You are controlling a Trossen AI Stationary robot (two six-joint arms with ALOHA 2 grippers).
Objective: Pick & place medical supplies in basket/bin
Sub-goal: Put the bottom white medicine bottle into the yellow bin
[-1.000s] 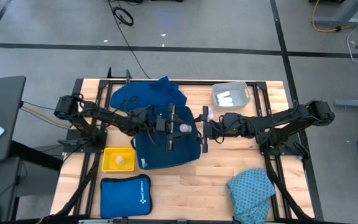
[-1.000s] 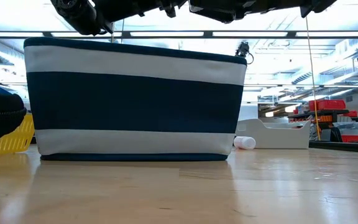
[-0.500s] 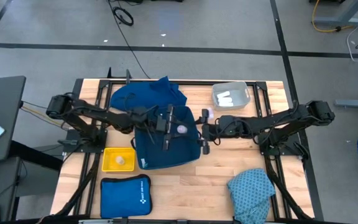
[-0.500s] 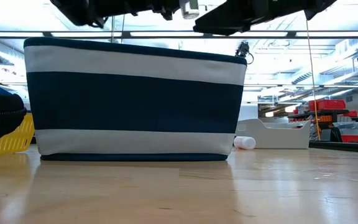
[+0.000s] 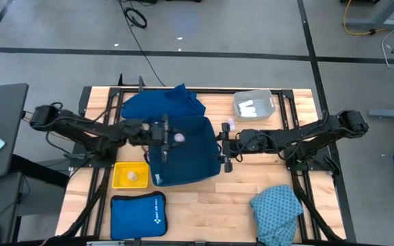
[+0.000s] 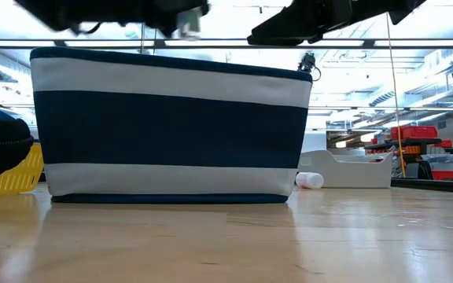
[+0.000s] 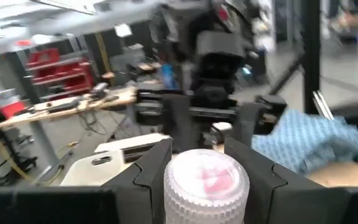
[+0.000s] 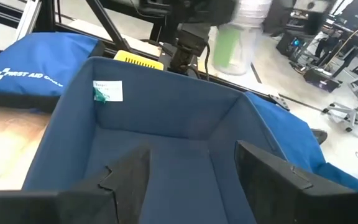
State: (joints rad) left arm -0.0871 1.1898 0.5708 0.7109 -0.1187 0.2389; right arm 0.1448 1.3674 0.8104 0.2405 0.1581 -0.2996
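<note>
Nearest, flat zip pouch [image 5: 137, 212] and crumpled teal speckled cloth [image 5: 277, 209] on pale wood table [image 5: 211, 201]. Behind, yellow tray [image 5: 130, 175], then soft fabric bin [image 5: 184, 152], navy with white bands, square and open-topped. Left gripper [image 5: 170, 132] stretched level above bin's left rim, fingers clamped on ribbed white-capped bottle [image 7: 205, 182]. Right gripper [image 5: 222, 147] level at bin's right rim, fingers [image 8: 126, 177] parted, nothing between. Small white bottle [image 6: 310, 180] just beside bin. Farther back, rumpled dark-blue cloth [image 5: 161, 104] and clear box [image 5: 254, 104] of white rolls.
</note>
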